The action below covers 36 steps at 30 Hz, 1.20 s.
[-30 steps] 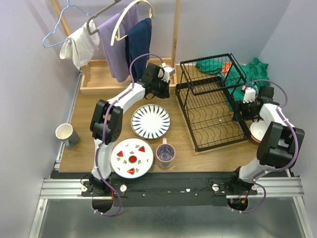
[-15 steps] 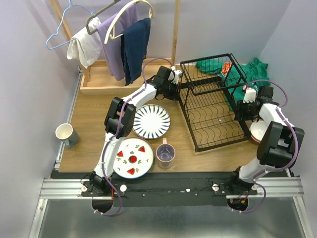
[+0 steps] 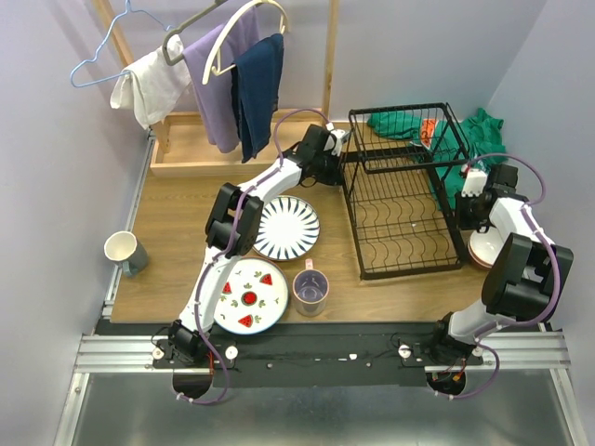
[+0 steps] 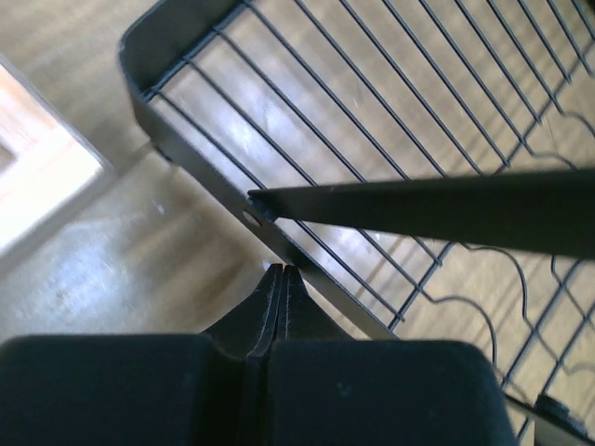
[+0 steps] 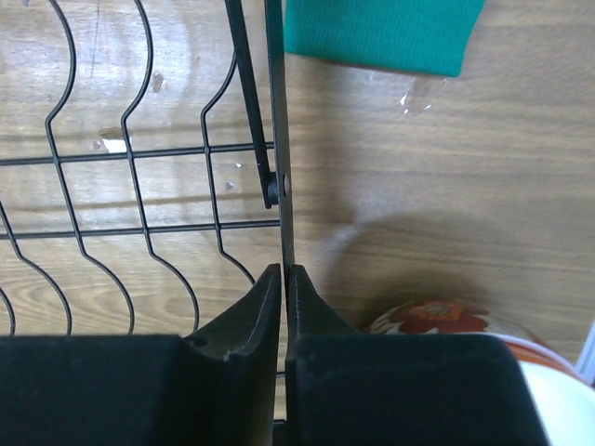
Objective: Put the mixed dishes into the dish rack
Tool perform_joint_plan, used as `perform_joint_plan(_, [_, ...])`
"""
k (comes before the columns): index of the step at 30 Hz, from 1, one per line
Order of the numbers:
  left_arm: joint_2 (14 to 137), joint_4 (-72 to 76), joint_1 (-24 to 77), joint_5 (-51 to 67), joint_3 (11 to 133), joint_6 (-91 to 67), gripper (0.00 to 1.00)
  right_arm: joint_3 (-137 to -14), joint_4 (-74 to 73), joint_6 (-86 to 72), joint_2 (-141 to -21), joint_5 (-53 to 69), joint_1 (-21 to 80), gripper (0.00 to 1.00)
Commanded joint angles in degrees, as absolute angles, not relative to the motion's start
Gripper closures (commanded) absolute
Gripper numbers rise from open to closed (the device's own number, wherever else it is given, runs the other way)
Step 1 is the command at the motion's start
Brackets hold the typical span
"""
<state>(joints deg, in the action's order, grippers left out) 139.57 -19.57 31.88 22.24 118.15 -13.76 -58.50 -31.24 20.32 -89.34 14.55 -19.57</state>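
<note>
The black wire dish rack stands right of centre with nothing in it. My left gripper is shut and empty, its tips pressed against the rack's lower frame bar at the far left corner. My right gripper is shut on the rack's thin right edge bar, which runs between its fingertips. On the table lie a blue-striped plate, a fruit plate and a purple mug. Stacked bowls sit under my right arm, their red patterned side beside the jaws.
A wooden clothes stand with hanging garments rises at the back left. A green cloth lies behind the rack. Another mug stands at the table's left edge. Walls close in on both sides.
My right gripper has shut on the rack's right edge. The left arm swung right to the rack's left corner. The rack has turned squarer to the table, and the hanging clothes sway.
</note>
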Motion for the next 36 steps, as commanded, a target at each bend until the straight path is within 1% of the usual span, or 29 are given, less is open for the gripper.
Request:
perform_joint_plan(1, [141.33,-12.22,34.37,16.97,122.34,-17.05,0.99,-58.09,-30.33,15.56,-88.59,19.86,-18.81,0.88])
perform_joint_plan(2, [141.24,-11.78,34.37,16.35,122.69,-17.05,0.97,-58.44,-29.89,15.03,-89.2,20.12,-18.72,0.89])
perform_joint_plan(4, [141.07,-10.73,34.02,15.3,123.05,-17.14,0.96,-60.11,-28.83,12.93,-90.96,20.65,-18.81,0.94])
perform_joint_plan(7, [140.54,-10.98,33.75,12.93,123.31,-17.49,0.95,-62.74,-28.3,11.17,-93.33,21.27,-18.72,0.95])
perform_joint_plan(10, [138.52,-12.39,32.79,9.33,121.56,-19.15,0.82,-64.77,-26.99,8.97,-95.44,21.8,-18.72,0.97])
perform_joint_plan(11, [137.73,-12.57,32.44,9.06,119.99,-19.77,0.73,-65.99,-26.63,8.53,-96.06,22.06,-18.72,0.98])
perform_joint_plan(13, [135.36,-12.83,31.12,8.79,118.4,-22.04,0.64,-66.71,-25.58,6.77,-96.85,21.8,-18.72,0.99])
perform_joint_plan(14, [134.66,-13.09,30.77,8.7,117.0,-22.5,0.56,-67.32,-25.32,6.33,-97.55,21.88,-18.72,0.99])
perform_joint_plan(16, [132.11,-14.32,29.71,7.91,115.58,-23.02,0.51,-67.67,-25.4,5.54,-97.91,22.32,-18.72,0.99])
perform_joint_plan(17, [131.23,-14.59,29.27,7.04,114.01,-23.29,0.47,-67.68,-25.31,5.28,-97.82,22.59,-18.72,0.99])
perform_joint_plan(19, [128.86,-15.29,28.22,7.03,112.51,-23.64,0.44,-67.33,-25.66,4.75,-97.21,22.76,-18.72,0.99])
perform_joint_plan(20, [128.06,-15.64,27.95,6.77,111.28,-23.9,0.4,-67.06,-25.84,4.66,-96.86,22.94,-18.72,0.97])
perform_joint_plan(21, [126.4,-15.91,27.69,6.77,110.66,-23.99,0.39,-66.8,-26.1,4.22,-95.64,23.03,-18.72,0.91])
perform_joint_plan(22, [125.6,-15.91,27.34,7.03,109.87,-23.99,0.39,-66.19,-26.19,3.96,-94.84,22.94,-18.72,0.77])
perform_joint_plan(25, [120.95,-16.08,27.07,7.12,105.83,-23.12,0.38,-65.39,-27.86,4.04,-90.89,22.94,-18.72,0.55])
perform_joint_plan(26, [119.46,-15.91,26.9,7.47,102.43,-22.77,0.38,-65.3,-28.64,4.3,-89.83,23.2,-18.72,0.47])
perform_joint_plan(28, [114.36,-14.95,26.81,8.61,98.2,-21.36,0.38,-64.95,-30.67,5.44,-86.86,23.81,-18.72,0.41])
perform_joint_plan(30, [109.37,-14.68,26.81,10.1,91.87,-18.04,0.38,-63.9,-31.9,5.89,-84.91,23.65,-18.72,0.38])
perform_joint_plan(35, [99.42,-17.66,26.81,12.74,79.22,-9.16,0.38,-62.4,-35.5,6.33,-79.47,22.77,-18.72,0.36])
perform_joint_plan(36, [95.84,-18.36,26.89,13.09,77.54,-7.23,0.38,-62.05,-37.25,6.85,-78.84,22.76,-18.72,0.36])
